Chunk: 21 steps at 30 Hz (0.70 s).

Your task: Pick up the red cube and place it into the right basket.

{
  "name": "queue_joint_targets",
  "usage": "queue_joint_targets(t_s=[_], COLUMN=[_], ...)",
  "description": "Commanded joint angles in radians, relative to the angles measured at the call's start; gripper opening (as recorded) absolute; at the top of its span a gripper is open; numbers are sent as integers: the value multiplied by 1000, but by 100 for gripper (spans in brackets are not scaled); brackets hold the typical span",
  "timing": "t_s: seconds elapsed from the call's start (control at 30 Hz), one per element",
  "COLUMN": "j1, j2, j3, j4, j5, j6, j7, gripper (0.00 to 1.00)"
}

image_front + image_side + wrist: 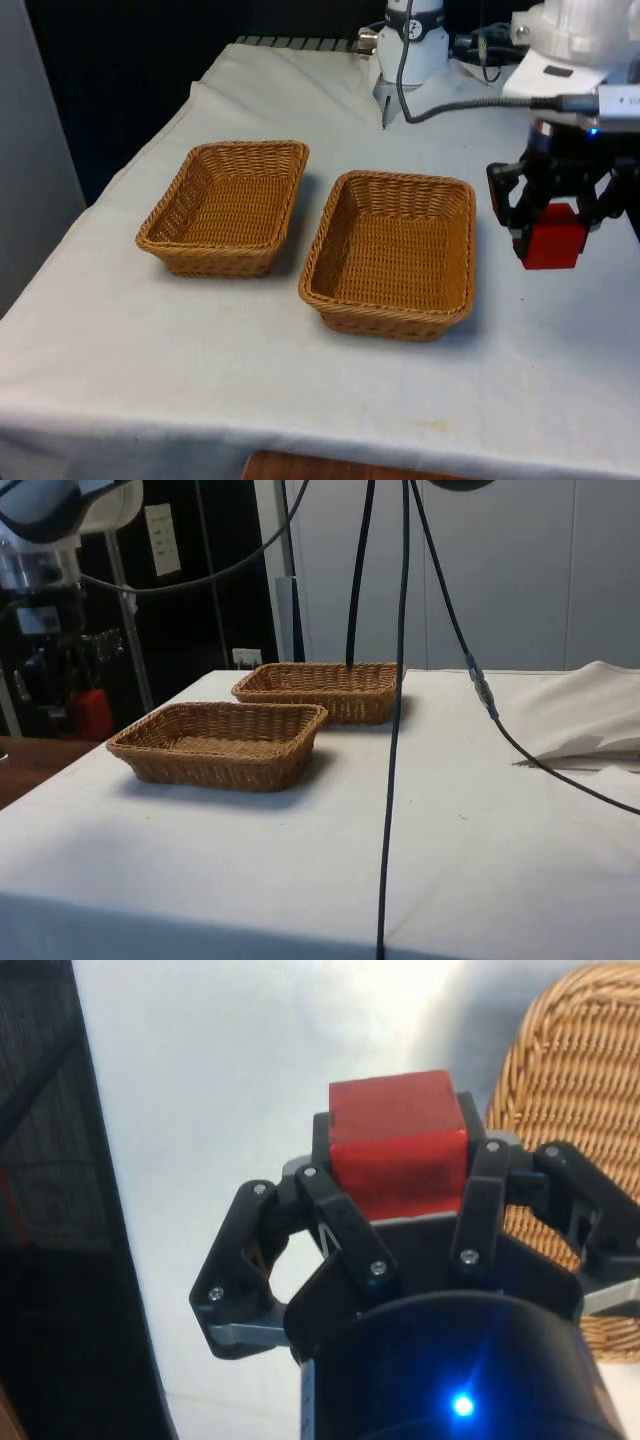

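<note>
Red cube held in the air beside the right basket, not yet over it.

The surface (560,350) under its white cloth carries two wicker baskets side by side: the left basket (226,208) and the right basket (392,254), the latter nearer the front view's right. Just beyond that basket's rim, at the front view's right, the hand (553,215) hangs above the cloth, clenched on the red cube (551,236), which sits clear of the surface. The cube looks rigid, light and smooth-faced, so it should neither deform nor sag. A hold on two opposite flat faces, as the wrist view shows, seems the right place. Its smooth sides might slip if the squeeze slackens before it is over the basket.
</note>
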Motion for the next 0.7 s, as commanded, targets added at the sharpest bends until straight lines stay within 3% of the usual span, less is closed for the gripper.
queue_joint_targets(t_s=[0.0,0.07,0.1,0.13,0.4,0.43,0.47,0.67], j1=[14,14,0,13,15,1,16,15], j2=[-31,-43,-16,-48,-82,-57,-85,-104], j3=[-5,-8,-4,-9,-13,-9,-13,-15], j4=[-35,-35,0,-34,-32,0,-32,-32], j5=[-5,-7,-3,-8,-12,-8,-12,-14], j6=[6,-7,-18,-13,-57,-65,-61,-84], j7=[1,0,-1,0,1,-2,1,0], gripper=[3,3,3,3,3,3,3,3])
